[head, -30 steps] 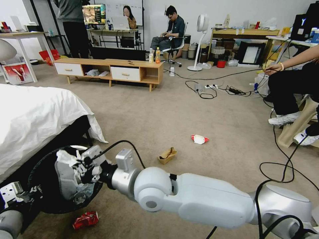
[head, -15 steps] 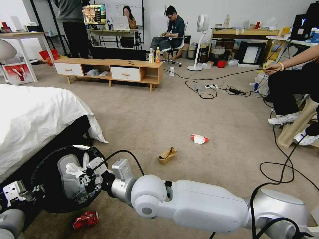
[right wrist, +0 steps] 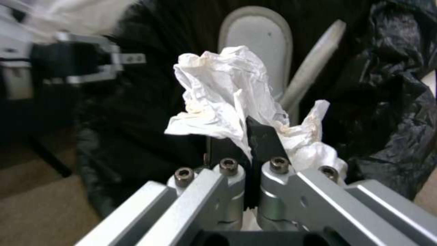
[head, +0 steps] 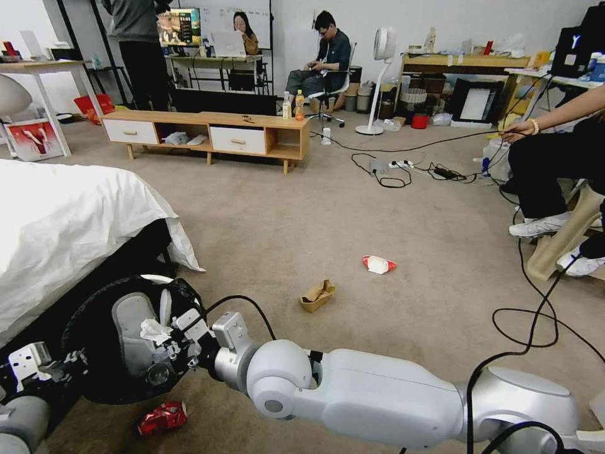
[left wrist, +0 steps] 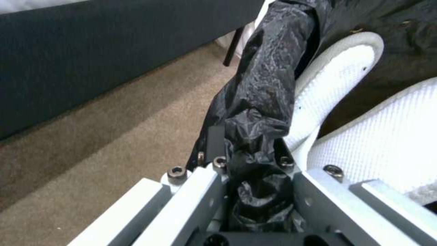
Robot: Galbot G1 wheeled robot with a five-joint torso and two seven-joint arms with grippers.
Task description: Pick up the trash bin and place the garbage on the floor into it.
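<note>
Crumpled white tissue (right wrist: 227, 92) sits pinched in the right gripper (right wrist: 248, 140) jaws; left gripper (left wrist: 248, 150) jaws clamp the black-lined trash bin (head: 94, 340) rim.

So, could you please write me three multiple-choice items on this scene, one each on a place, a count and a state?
1. Where is the right gripper?
A. Over the trash bin's mouth
B. Beside the cabinet
C. Above the bed

2. How many pieces of garbage lie on the carpet?
A. One
B. Three
C. Six

3. What is the left gripper doing?
A. Hanging open
B. Clamping the bin's black bag
C. Holding a bottle

Key:
1 A, it holds a tissue there.
2 B: red wrapper, tan cardboard, red-and-white packet.
3 B, bag bunched between its jaws.
</note>
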